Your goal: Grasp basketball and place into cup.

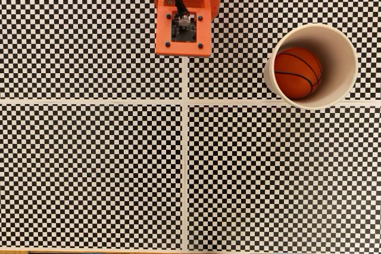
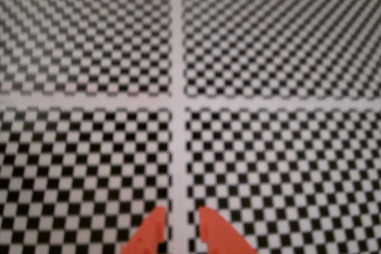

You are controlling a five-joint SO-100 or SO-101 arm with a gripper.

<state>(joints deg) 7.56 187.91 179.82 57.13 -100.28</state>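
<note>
Inside the cup (image 1: 342,46), at the right of the fixed view, you have one basketball (image 1: 297,73), orange with thin black seams, sitting at the bottom against the cup's left inner wall. There is one cup, cream-white with a round rim, standing upright with its mouth open to the camera. It rests on the table (image 1: 89,171), which is covered in a fine black-and-white checkerboard split by pale strips: one runs across and one runs down, so you can count four checkered panels. The cup stands in the upper right panel, its lower edge touching the horizontal strip.

Well apart from the cup, at the top middle of the fixed view, you see one orange arm (image 1: 183,13) with a black cable running down into it.

In the wrist view your claw (image 2: 180,218) comes up from the bottom edge as two orange fingertips, one on each side of the vertical strip. They stand narrowly parted, holding nothing, with only blurred checkerboard beyond them.
</note>
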